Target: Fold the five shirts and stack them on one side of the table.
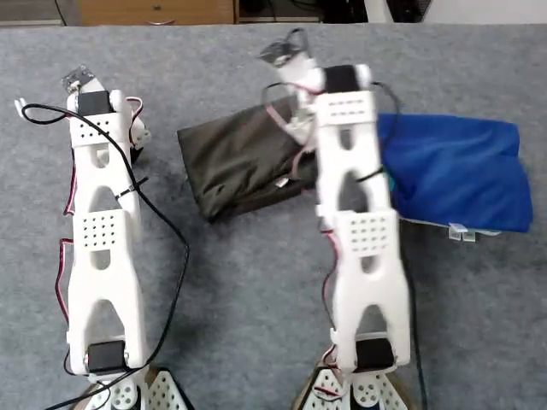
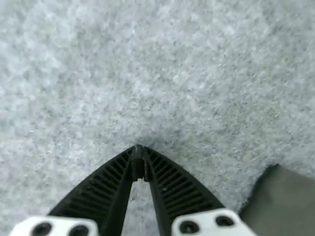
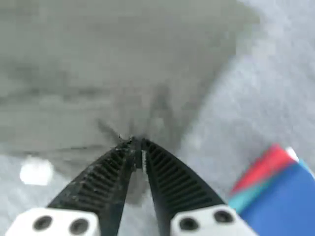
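Moving the folded dark shirt (image 1: pixel 239 166) onto the pile looks like the step in hand. The right claw (image 3: pixel 137 147) is shut and moving above that shirt's edge, and the cloth blurs beneath its tips, so I judge it is not holding the fabric. The left claw (image 2: pixel 138 156) is closed on nothing, its tips over the bare grey surface (image 2: pixel 157 59), with a corner of the dark shirt off to one side of it.

The dark shirt lies flat between the two claws. Its long axis runs from the right claw toward the left one, slightly skewed. On the far side of the right claw lies the blue shirt (image 1: pixel 453 171), with red and teal edges (image 3: pixel 261 169) beneath it, likely the stack.

Next, the dark shirt needs gripping, then dragging or lifting across onto the blue shirt, kept square so the fold does not open.
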{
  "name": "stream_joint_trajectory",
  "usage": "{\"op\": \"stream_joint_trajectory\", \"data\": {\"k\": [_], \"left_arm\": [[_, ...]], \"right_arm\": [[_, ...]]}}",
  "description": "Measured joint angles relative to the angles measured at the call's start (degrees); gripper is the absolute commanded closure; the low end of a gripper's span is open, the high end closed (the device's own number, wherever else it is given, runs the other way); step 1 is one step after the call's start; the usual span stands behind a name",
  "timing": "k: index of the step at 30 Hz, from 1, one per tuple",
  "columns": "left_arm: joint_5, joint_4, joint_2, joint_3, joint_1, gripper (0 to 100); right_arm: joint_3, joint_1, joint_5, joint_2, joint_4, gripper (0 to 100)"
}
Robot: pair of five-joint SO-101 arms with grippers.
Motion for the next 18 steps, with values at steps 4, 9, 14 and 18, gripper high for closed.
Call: {"op": "stream_joint_trajectory", "data": {"k": [4,9,14,18], "left_arm": [[-0.5,-0.3,0.0,0.0,0.0,98],[-0.5,-0.3,0.0,0.0,0.0,98],[-0.5,-0.3,0.0,0.0,0.0,98],[-0.5,-0.3,0.0,0.0,0.0,98]], "right_arm": [[14.0,4.0,4.1,-9.3,0.1,99.3],[23.0,4.2,5.7,-20.7,0.1,99.1],[23.9,-2.7,5.4,-23.3,-3.7,99.0],[23.9,-9.1,2.6,-20.7,-11.1,99.2]]}}
